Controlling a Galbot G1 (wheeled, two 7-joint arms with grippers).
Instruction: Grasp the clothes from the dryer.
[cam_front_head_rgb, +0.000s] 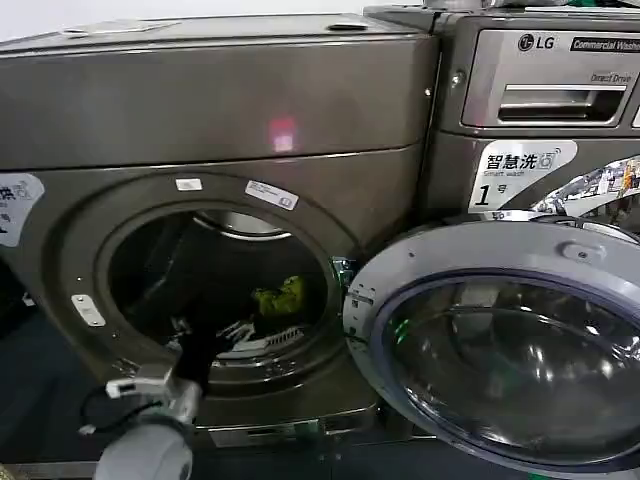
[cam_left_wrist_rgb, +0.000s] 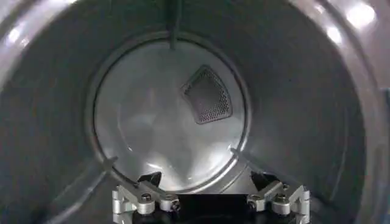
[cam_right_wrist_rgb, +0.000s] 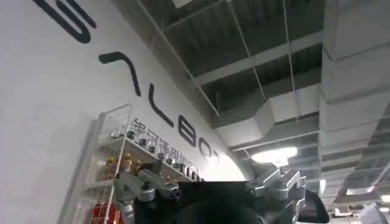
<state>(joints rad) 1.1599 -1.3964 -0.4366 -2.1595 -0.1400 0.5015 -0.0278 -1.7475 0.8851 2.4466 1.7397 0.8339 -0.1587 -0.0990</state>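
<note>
The dryer (cam_front_head_rgb: 200, 100) is the dark bronze-grey machine on the left, and its round mouth stands uncovered. The clothes (cam_front_head_rgb: 280, 297), a small yellow-green bundle, lie low in the drum, right of centre. My left arm reaches in through the lower rim. My left gripper (cam_front_head_rgb: 237, 332) is open inside the drum, just left of and below the clothes, apart from them. In the left wrist view the left gripper (cam_left_wrist_rgb: 207, 182) has its jaws spread wide with nothing between them, facing the drum's back wall (cam_left_wrist_rgb: 158, 122). My right gripper (cam_right_wrist_rgb: 210, 185) points up at a ceiling, away from the dryer.
The dryer's glass door (cam_front_head_rgb: 500, 340) hangs swung out to the right, taking up the lower right. A second machine with an LG logo (cam_front_head_rgb: 540, 100) stands right behind it. A mesh vent (cam_left_wrist_rgb: 208, 96) sits on the drum's back wall.
</note>
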